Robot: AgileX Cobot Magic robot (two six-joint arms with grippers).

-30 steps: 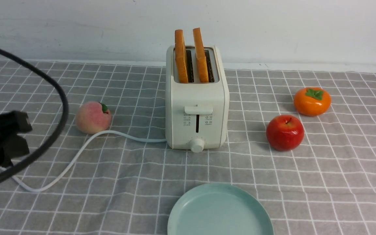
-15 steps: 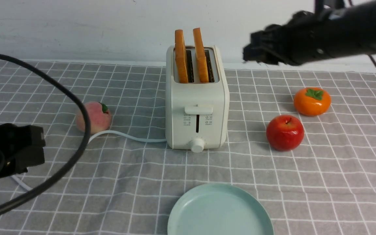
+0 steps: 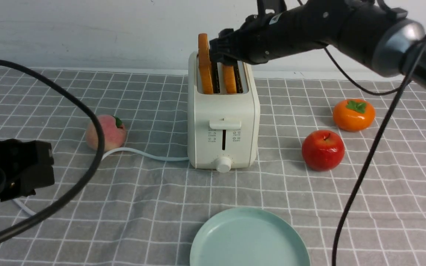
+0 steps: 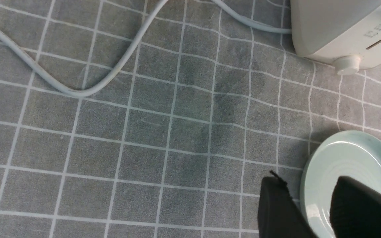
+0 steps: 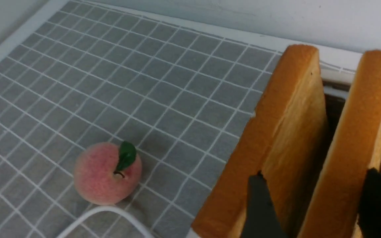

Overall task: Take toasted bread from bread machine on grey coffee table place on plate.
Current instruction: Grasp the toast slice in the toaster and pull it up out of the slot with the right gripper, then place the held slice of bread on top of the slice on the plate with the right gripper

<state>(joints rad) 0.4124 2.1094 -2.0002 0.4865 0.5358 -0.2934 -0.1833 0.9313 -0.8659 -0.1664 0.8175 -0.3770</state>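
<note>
**Mia:** Where is the toast [image 3: 205,64]?

**Ben:** Both slices stand up in the toaster [image 3: 222,107], in the middle of the surface [image 3: 142,207]. Their thin edges face us. Their flat sides face left and right.

**Mia:** Does the right pincer [image 3: 224,51] have one?

**Ben:** From the front it just hides the top of the right slice [image 3: 229,78]. The right wrist view shows more. Its fingers [image 5: 260,205] are spread, one on each side of that slice.

**Mia:** And the left pincer [image 4: 309,185]?

**Ben:** Its own camera shows it spread too, gripping nothing. The plate [image 3: 250,236] sits in front of the toaster.
</note>
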